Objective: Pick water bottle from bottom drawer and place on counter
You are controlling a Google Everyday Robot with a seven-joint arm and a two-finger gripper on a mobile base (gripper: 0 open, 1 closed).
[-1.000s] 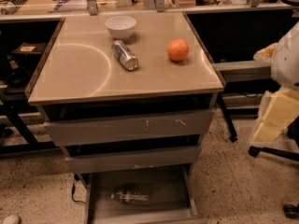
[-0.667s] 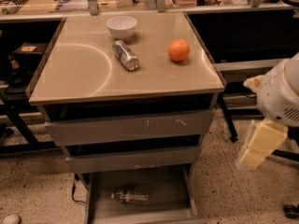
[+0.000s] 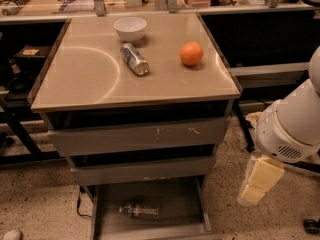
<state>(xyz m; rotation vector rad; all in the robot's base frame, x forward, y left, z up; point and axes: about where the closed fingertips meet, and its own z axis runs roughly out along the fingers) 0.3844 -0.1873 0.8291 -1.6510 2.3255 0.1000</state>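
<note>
The arm [image 3: 292,126] bends down at the right. Its gripper [image 3: 259,183] hangs right of the bottom drawer [image 3: 180,204], where the water bottle [image 3: 139,211] lies. It is fully open.

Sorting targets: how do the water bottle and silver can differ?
The water bottle is clear plastic, the silver can shiny metal. The bottle is in the bottom drawer, the can on the counter. Both lie sideways. The tool hangs off to the right, touching neither.
</note>
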